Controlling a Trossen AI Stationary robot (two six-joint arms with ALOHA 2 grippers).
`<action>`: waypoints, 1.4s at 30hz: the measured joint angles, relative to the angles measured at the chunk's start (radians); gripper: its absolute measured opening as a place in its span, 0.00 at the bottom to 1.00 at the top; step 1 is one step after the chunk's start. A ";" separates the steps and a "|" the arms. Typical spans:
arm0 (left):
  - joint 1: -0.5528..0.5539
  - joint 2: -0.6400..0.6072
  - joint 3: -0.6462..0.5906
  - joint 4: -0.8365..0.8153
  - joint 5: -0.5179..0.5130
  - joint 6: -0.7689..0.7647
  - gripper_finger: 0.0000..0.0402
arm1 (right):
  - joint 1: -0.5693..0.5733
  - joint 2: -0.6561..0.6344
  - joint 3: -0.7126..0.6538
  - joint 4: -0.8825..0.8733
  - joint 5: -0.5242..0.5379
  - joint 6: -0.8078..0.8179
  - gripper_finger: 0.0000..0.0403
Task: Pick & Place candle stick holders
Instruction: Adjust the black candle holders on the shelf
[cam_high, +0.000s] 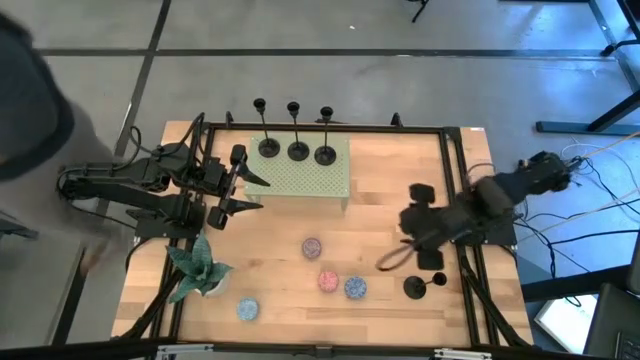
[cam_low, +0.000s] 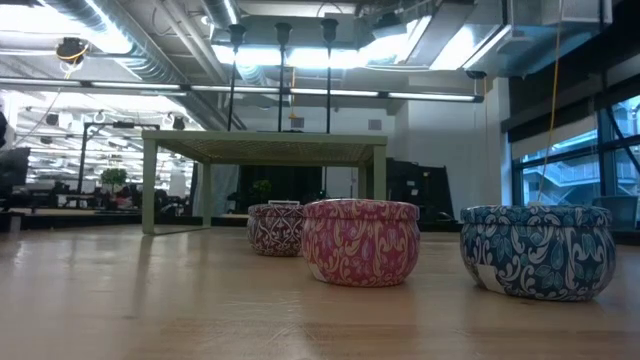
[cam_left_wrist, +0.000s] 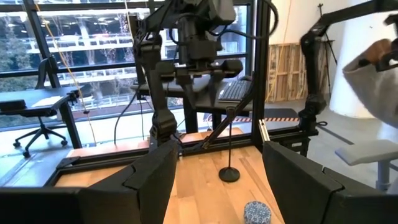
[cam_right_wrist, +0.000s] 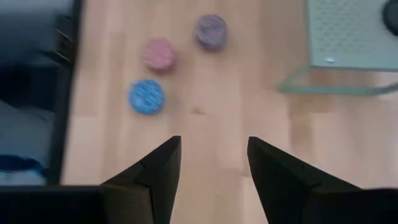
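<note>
Wooden table: right hand parted, empty; left hand parted, empty

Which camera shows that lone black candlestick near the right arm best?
The left wrist view: the candle stick holder stands upright, base to stem visible. The high view shows it foreshortened from above. The low and right wrist views miss it.

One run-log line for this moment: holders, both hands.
holders: three on green stand, one on table near right edge | left hand: open, empty, beside stand | right hand: open, empty, above table
</note>
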 joint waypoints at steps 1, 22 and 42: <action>0.000 0.000 0.000 0.000 0.000 0.000 0.58 | 0.017 -0.042 -0.051 0.049 0.007 0.025 0.47; 0.000 0.000 0.000 0.002 -0.080 0.000 0.58 | 0.186 -0.269 -0.431 0.417 -0.048 0.145 0.47; 0.051 0.002 0.000 -0.322 -0.816 -0.009 0.58 | 0.167 -0.322 -0.541 0.562 0.496 -0.161 0.47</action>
